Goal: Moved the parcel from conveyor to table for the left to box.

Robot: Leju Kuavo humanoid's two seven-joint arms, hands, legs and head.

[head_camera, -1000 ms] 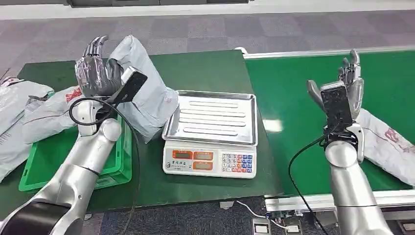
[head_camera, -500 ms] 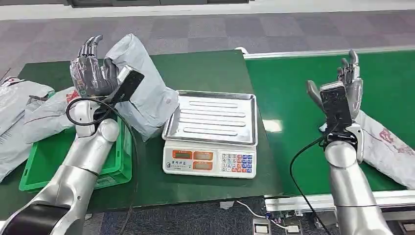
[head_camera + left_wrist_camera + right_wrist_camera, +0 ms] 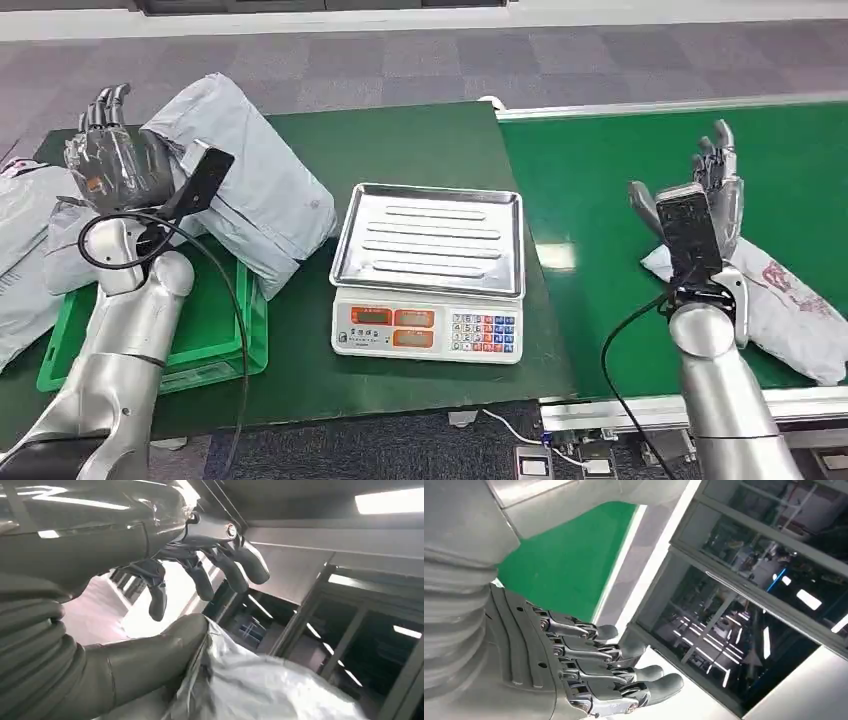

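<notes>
Green crate (image 3: 215, 345): an open plastic bin is set at the left end of the table, partly under the left arm. Its floor is seen bare where visible; the far end is covered by grey bags.
Scale tray (image 3: 432, 240): a ribbed rectangular steel pan is mounted on the weighing scale (image 3: 428, 331); nothing is lying in it.
Parcel (image 3: 245, 185): a bulky grey plastic mailer bag, creased and soft, is held raised over the table between the crate and the scale, its lower end near the crate's rim.
Left hand (image 3: 118, 165): it is pressed against the parcel's left side. In the left wrist view the thumb (image 3: 150, 655) is laid on the bag film (image 3: 260, 685) and the dark fingers (image 3: 210, 577) are spread above it; the bag lies against the thumb's outer side.
Right hand (image 3: 712, 190): it is raised upright over the conveyor with fingers apart and nothing held; the right wrist view shows the fingers (image 3: 614, 675) only slightly curled.
Second parcel (image 3: 790, 310): a flat grey-white mailer with red print is lying on the belt just behind the right wrist.
Other bags (image 3: 25, 250): more grey mailers are piled at the table's left edge.
Table (image 3: 400, 150): a dark green matte cover is fitted.
Conveyor (image 3: 600, 180): a brighter green smooth belt with a pale metal frame adjoins the table on the right.
Floor (image 3: 450, 60): grey carpet tiles are laid.
</notes>
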